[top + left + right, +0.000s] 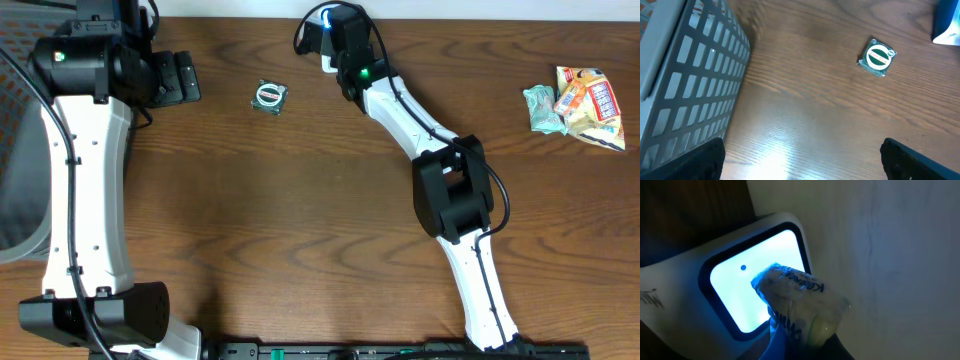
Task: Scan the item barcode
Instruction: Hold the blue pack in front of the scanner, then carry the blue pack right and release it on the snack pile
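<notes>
One clear-wrapped yellowish packet (800, 305) is pinched in the closed right hand (335, 42), just ahead against the blue-lit window of a white scanner (680, 285) so its barcode is read; the left hand (802, 160) is spread wide, empty.

We see left gripper (800, 160) jaws spread wide, right arm (405, 110) stretched forward, right gripper (337, 48) jaws clamped tight.

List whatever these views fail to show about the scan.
- Barcode on the wrapped item: right wrist view shows only crumpled wrap, backlit by the scanner window.
- Scanner body: overhead, mostly covered by the right gripper.
- Small packet: label print too small in overhead and left wrist.
- Basket: left wrist, cut off by the frame edge.
</notes>
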You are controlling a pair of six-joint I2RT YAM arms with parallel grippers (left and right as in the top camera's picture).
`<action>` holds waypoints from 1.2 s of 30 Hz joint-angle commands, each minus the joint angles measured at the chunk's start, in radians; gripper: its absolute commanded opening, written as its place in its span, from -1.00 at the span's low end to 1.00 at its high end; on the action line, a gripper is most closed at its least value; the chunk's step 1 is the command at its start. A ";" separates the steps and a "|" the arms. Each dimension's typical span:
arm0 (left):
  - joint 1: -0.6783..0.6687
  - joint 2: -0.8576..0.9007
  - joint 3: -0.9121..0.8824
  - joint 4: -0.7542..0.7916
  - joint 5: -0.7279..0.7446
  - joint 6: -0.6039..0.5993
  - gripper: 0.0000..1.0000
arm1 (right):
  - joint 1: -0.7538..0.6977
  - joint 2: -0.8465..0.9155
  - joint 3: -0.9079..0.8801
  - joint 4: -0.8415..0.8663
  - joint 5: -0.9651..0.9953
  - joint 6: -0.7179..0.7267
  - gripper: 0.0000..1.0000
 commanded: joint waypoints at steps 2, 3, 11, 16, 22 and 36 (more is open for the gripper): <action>0.004 0.004 -0.005 0.000 -0.016 -0.009 0.95 | -0.002 0.002 0.008 0.030 -0.028 0.027 -0.98; 0.004 0.004 -0.005 0.000 -0.016 -0.009 0.96 | -0.002 0.002 0.008 0.045 -0.018 0.026 -0.98; 0.004 0.004 -0.005 0.000 -0.016 -0.009 0.96 | -0.004 -0.017 0.008 0.066 0.009 0.028 -0.98; 0.004 0.004 -0.005 0.000 -0.016 -0.009 0.96 | -0.032 -0.088 0.008 0.041 0.018 0.178 -0.98; 0.004 0.004 -0.005 0.000 -0.016 -0.009 0.96 | -0.106 -0.209 0.008 -0.043 0.038 0.298 -0.98; 0.004 0.004 -0.005 0.000 -0.016 -0.009 0.96 | -0.496 -0.272 0.007 -0.676 0.036 0.867 -0.97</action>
